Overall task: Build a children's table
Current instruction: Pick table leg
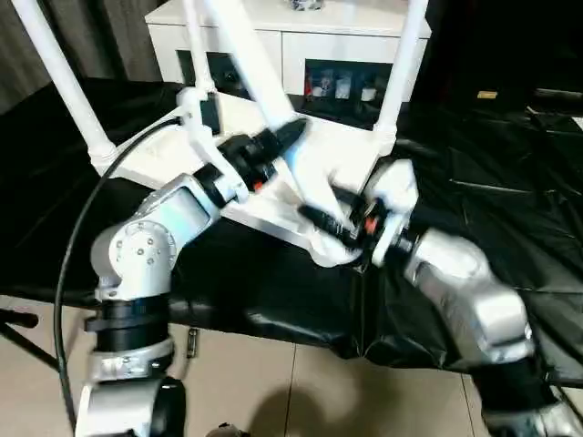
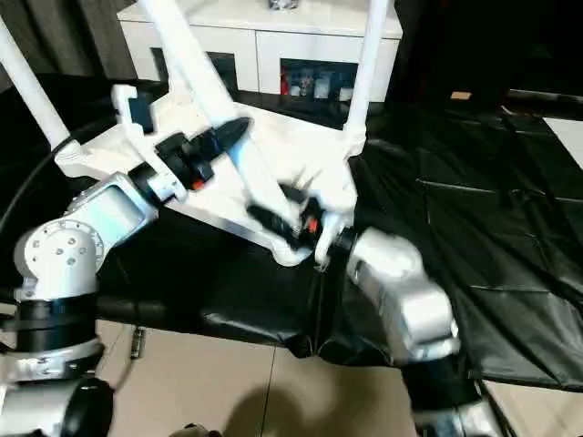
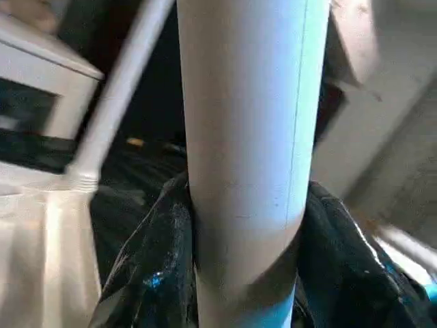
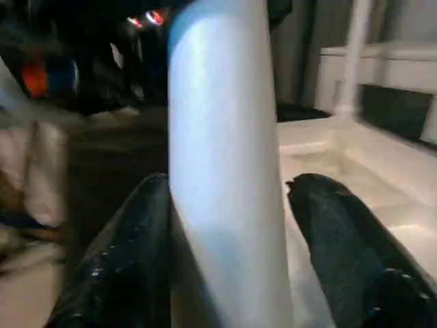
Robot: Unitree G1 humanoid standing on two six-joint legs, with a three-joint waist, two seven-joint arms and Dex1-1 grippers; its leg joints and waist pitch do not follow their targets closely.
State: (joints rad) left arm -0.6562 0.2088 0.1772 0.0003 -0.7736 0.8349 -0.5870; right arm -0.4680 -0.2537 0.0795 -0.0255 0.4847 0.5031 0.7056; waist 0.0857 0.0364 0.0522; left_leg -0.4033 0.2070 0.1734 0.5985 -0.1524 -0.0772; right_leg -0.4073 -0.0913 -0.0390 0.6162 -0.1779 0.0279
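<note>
Nearest the camera, low in the frame, two silver forearms reach up toward the middle of the picture. Both meet on one white tube leg (image 1: 273,100), which slants from the top centre down to the near corner of the table top (image 1: 273,196). The right gripper (image 1: 339,215), at centre right, brackets the leg's lower end; in its wrist view the right fingers (image 4: 348,239) stand apart, one touching the tube and the other clear of it, so the grasp looks released or loosening. The left gripper (image 1: 278,141), just above and left of centre, has its fingers (image 3: 147,273) clenched around the leg higher up.

Behind them the white table top lies upside down on the black-covered desk (image 1: 510,182), spreading from centre toward the upper left.

Judging by this, the step in hand is seating the last leg into the near corner socket. The next move likely calls for tilting the leg upright over the socket and pressing or twisting it home while the top stays put.

Count: one table top; four legs, with three already standing in their corners, at the upper left (image 1: 64,82), upper middle (image 1: 196,55) and upper right (image 1: 401,64), and one being handled. Farthest back, along the top edge, stands one white cabinet (image 1: 301,36).
</note>
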